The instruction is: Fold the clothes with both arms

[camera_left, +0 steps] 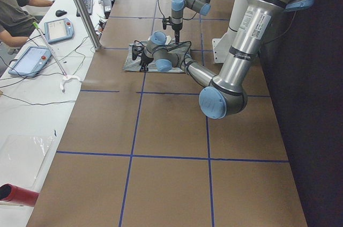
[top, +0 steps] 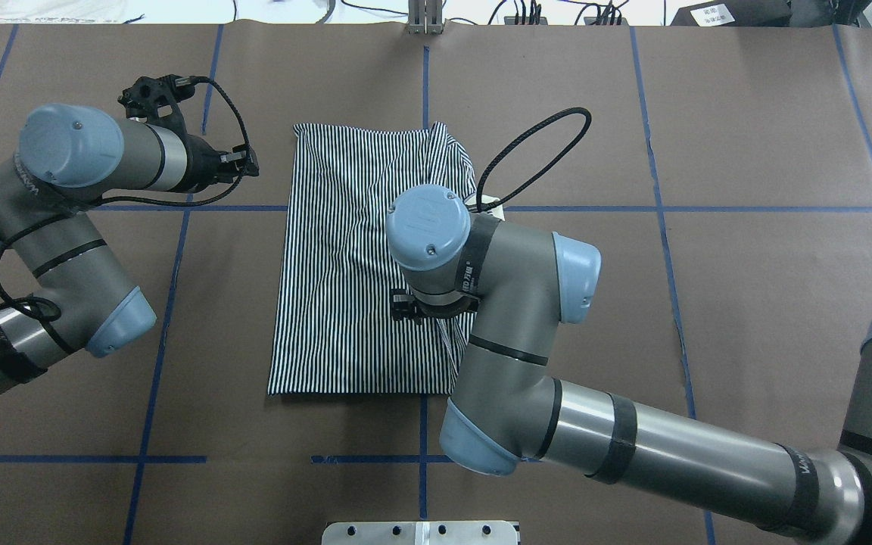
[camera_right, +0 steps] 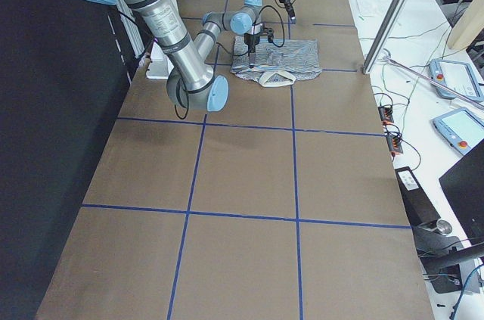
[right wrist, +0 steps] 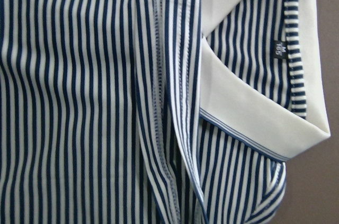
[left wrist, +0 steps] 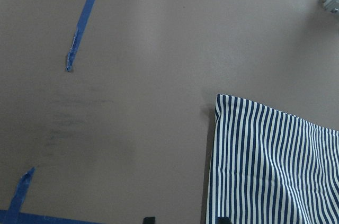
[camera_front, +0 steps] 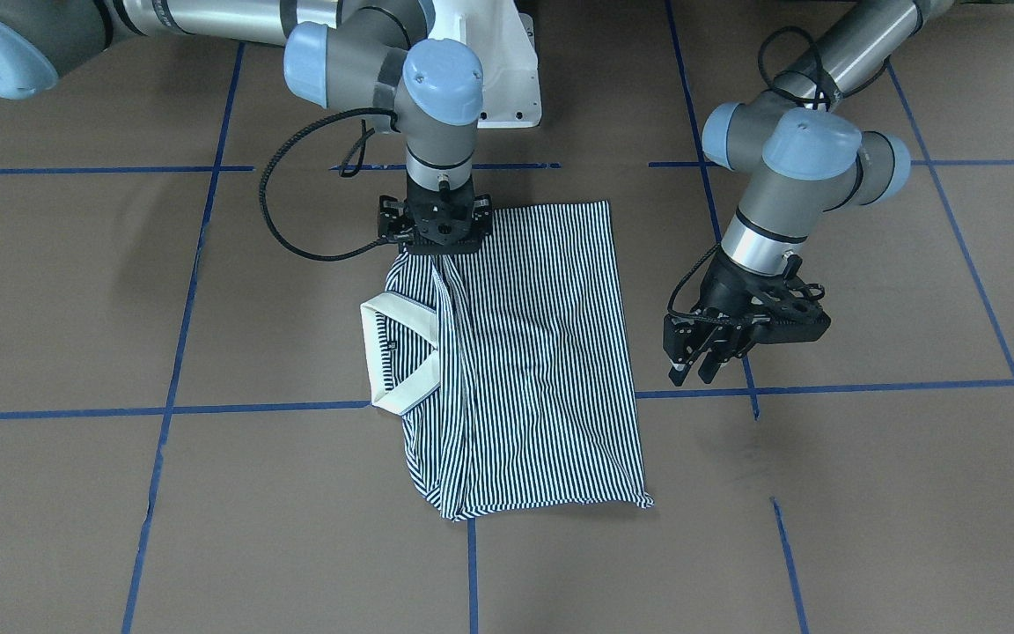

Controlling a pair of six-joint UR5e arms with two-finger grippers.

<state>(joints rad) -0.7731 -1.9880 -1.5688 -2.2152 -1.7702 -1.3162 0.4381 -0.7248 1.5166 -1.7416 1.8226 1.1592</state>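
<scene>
right claw is hovering open over a fold of the striped polo shirt beside its cream collar | left claw is hovering released over the counter

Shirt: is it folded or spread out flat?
Partly folded: the shirt lies as a rectangle, no sleeves sticking out, an edge doubled over beside the collar.

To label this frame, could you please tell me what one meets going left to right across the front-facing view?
In order: cream collar, striped shirt, left gripper; the right gripper overlaps both, so it is omitted.
</scene>
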